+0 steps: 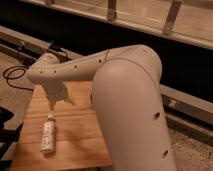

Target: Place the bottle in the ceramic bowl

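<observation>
Wooden table (82, 137), black cable (11, 75), speckled floor (192, 149)

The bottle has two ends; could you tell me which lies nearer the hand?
The bottle's cap end, pointing toward the hand just beyond it; its base faces the table's front edge.

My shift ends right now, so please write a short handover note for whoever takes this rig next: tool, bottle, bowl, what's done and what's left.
Tool: hangs under the wrist, just above the cap end of the bottle and apart from it.
Bottle: lies flat on the wooden table, near the left edge of the camera view, with its cap pointing toward the tool.
Ceramic bowl: barely in view; the arm covers much of the table.
Done: nothing yet; the bottle has not been grasped.
Left: grasp the bottle, lift it and set it in the ceramic bowl.
</observation>
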### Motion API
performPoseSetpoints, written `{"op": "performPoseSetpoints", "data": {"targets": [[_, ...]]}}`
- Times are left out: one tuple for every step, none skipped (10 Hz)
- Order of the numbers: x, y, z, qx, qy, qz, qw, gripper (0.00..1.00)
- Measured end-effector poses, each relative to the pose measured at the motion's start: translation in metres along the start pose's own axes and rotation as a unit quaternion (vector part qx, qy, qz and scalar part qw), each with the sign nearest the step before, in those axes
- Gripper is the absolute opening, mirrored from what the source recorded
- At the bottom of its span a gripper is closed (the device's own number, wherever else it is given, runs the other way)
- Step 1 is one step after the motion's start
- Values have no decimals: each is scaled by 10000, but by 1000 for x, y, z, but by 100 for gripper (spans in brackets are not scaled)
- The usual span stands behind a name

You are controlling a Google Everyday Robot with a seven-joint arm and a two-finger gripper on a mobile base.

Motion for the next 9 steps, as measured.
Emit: {"op": "performPoseSetpoints", "data": {"targets": [[0,-3,1,36,5,11,10000,65],[0,1,-1,-25,-24,-14,10000,65],[2,0,-1,-20,-27,-24,10000,65],[9,-2,0,-28,-25,-49,10000,65],[19,3,5,-45,25,-74,10000,65],[36,15,16,-57,136,-143,9998,65],[47,20,27,-53,255,-179,9995,65],[62,27,43,-50,404,-243,9989,65],[68,32,50,-53,485,-282,9984,65]]}}
